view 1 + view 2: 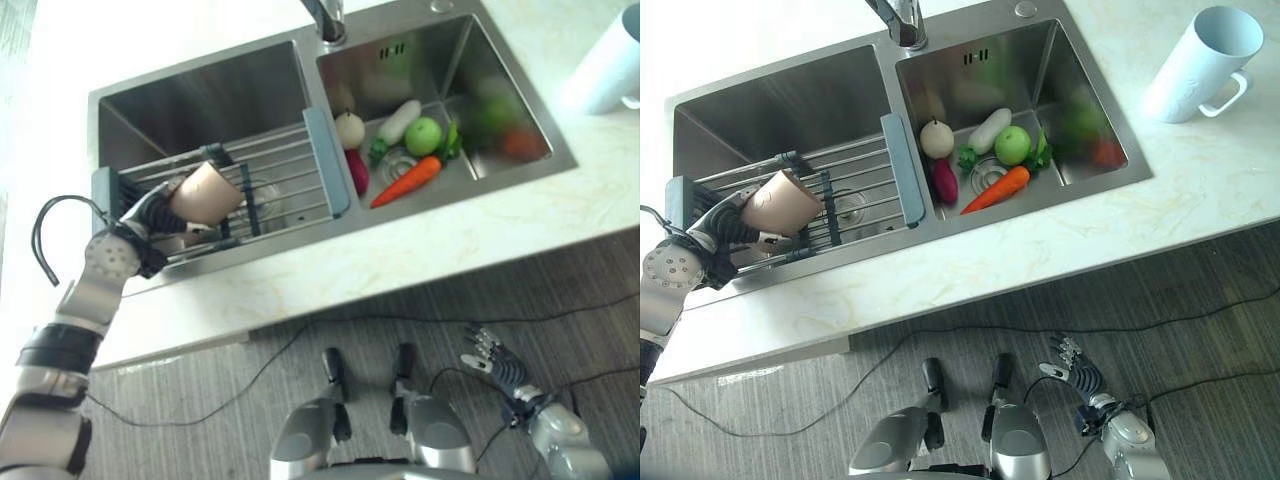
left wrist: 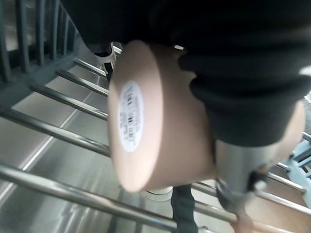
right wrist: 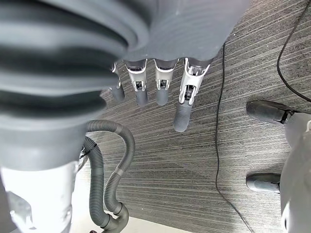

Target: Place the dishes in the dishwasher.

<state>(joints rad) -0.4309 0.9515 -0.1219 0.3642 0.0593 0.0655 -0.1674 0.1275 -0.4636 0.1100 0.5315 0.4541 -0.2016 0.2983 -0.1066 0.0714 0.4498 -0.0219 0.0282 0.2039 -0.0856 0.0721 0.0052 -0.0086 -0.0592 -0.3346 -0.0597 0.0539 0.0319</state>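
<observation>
The cup (image 1: 782, 203) is pale beige-pink, with a white label on its base. The sink (image 1: 790, 100) is steel grey and the counter (image 1: 1160, 190) cream with faint marbling. The carrot (image 1: 997, 189) is orange, the mug (image 1: 1201, 63) light blue, perhaps white.

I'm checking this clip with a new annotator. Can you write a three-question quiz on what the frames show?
1. True or false: the robot's left hand is open around the beige ceramic cup over the metal-rod drying rack in the left basin of the steel double sink.
2. Which of these lies in the right basin? A) orange carrot B) yellow banana C) blue plate
3. Fill in: the pale blue handled mug stands on the ______, right of the sink.

Key: 1 true. 2 A. 3 marble-patterned countertop. The right hand hangs open above the floor.
</observation>
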